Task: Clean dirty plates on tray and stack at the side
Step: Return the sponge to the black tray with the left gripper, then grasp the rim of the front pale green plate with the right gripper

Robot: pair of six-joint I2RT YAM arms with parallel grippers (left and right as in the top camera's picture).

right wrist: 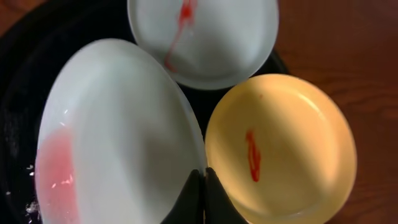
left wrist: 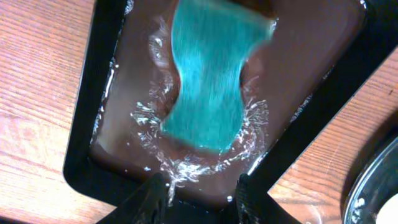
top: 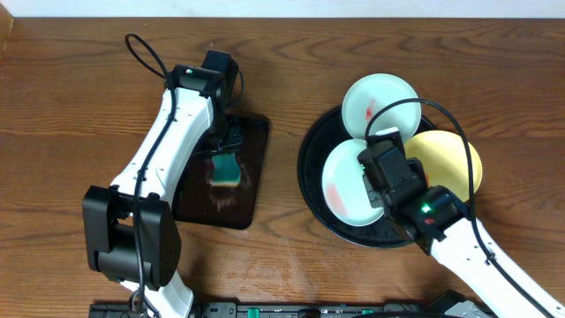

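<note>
Dark brown wood-grain surface (top: 71,106), pale strip (top: 265,4) at far edge.
Right hand (right wrist: 203,186) clamped on tilted mint-white round plate (right wrist: 118,137) over round black tray (top: 311,168); left hand (left wrist: 200,185) apart by teal sponge (left wrist: 211,81) in wet rectangular black tray (left wrist: 93,93).

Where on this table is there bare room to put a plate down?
Bare wood lies between the rectangular tray and the round tray, and along the far-left side. The round tray is crowded: three plates and the right gripper.
</note>
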